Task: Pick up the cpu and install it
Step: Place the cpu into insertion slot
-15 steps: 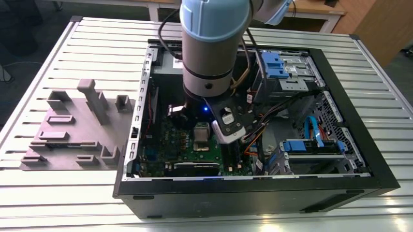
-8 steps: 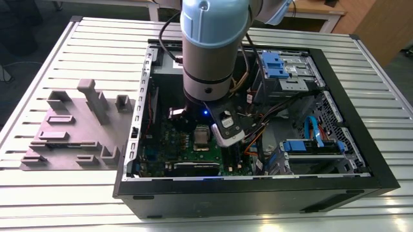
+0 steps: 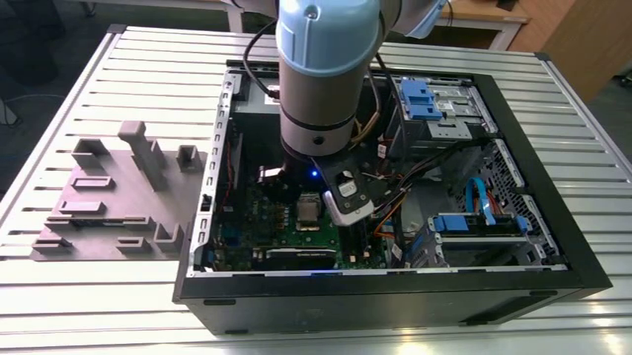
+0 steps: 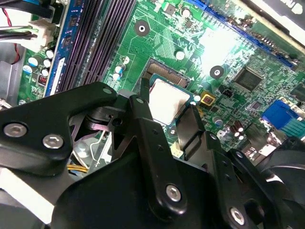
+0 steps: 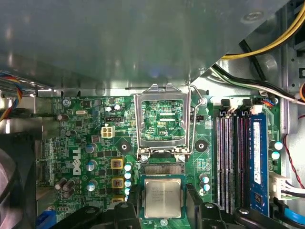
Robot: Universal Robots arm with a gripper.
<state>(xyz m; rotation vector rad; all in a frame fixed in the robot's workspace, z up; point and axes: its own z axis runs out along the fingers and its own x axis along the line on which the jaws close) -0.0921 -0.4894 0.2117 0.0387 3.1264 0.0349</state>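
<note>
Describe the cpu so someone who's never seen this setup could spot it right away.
Look inside the open computer case at the green motherboard. Next to the flipped-open silver socket frame lies the cpu: a small flat square with a pale metal top, solid where the frame is hollow.

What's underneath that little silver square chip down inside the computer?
Under the cpu sits the socket of the green motherboard. A strip of its contacts shows past one edge of the chip. The rest of the socket is covered by the cpu.
</note>
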